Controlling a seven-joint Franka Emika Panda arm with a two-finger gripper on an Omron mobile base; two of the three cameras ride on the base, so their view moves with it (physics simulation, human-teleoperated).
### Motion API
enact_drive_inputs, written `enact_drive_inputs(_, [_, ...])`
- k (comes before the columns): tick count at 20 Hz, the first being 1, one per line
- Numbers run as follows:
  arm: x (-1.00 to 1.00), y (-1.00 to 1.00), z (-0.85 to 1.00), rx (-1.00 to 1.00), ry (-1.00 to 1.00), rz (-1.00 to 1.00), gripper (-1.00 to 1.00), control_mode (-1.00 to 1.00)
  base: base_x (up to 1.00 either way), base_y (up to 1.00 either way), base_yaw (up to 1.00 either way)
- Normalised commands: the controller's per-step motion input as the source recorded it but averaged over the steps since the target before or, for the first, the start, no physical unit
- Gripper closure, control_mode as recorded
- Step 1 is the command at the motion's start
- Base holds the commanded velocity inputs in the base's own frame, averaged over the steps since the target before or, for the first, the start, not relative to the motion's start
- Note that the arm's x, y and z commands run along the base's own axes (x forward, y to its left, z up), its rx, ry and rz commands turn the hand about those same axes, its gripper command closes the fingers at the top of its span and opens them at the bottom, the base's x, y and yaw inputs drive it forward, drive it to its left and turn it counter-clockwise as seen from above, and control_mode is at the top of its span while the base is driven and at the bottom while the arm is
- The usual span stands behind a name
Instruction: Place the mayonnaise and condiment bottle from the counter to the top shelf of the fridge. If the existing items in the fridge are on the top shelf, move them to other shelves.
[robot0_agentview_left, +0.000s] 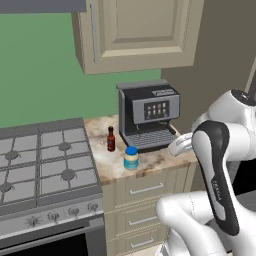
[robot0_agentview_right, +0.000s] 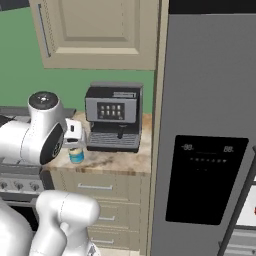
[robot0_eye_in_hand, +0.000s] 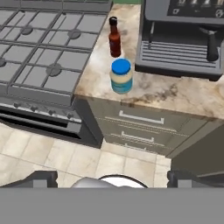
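- Fridge (robot0_agentview_right: 210, 130): tall grey unit at right of the right base view, a door open, dark dispenser panel on its front, standing just beside the table end.
- Stove (robot0_agentview_left: 42, 165): grey gas cooktop with burner grates and a row of knobs along its front edge, left of the table, touching it side to side.
- Upper cabinet (robot0_agentview_left: 135, 32): beige, door closed, hangs above the table against the green wall.
- Table (robot0_agentview_left: 155, 162): marbled tan top between stove and fridge, beige drawers (robot0_eye_in_hand: 135, 120) with bar handles below it.
- Coffee machine (robot0_agentview_left: 148, 115): grey and black, dark screen on front, drip grate at the bottom, stands at the back of the table on the fridge side.
- Arm (robot0_agentview_left: 220, 170): white with dark joints, raised in front of the table, its elbow hides part of the table's right edge in the left base view.
- Mayonnaise jar (robot0_agentview_left: 131, 158): pale body, blue lid, upright near the table's front edge, in front of the coffee machine's left corner and apart from it.
- Condiment bottle (robot0_agentview_left: 111, 139): small, dark red-brown, black cap, upright, just behind the jar toward the wall, close to the stove edge, not touching the jar.
- End effector (robot0_eye_in_hand: 112, 179): jaws spread wide, nothing between them, held above the floor tiles in front of the drawers, well apart from jar and bottle; dark fingertips (robot0_eye_in_hand: 41, 179) sit at the bottom corners of the hand view.
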Motion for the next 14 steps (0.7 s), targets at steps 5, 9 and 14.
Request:
enact_drive_inputs(5, [0.13,0.74,-0.57,-0.15,0.02,-0.01,-1.00,-1.00,0.00,0.00,0.00])
enact_drive_inputs(9, [0.57,0.83,-0.58,-0.04,0.03,-0.12,-1.00,-1.00,0.00,0.00,0.00])
enact_drive_inputs(14, [0.74,0.48,-0.17,0.00,0.01,-0.18,-1.00,-1.00,0.00,0.00,0.00])
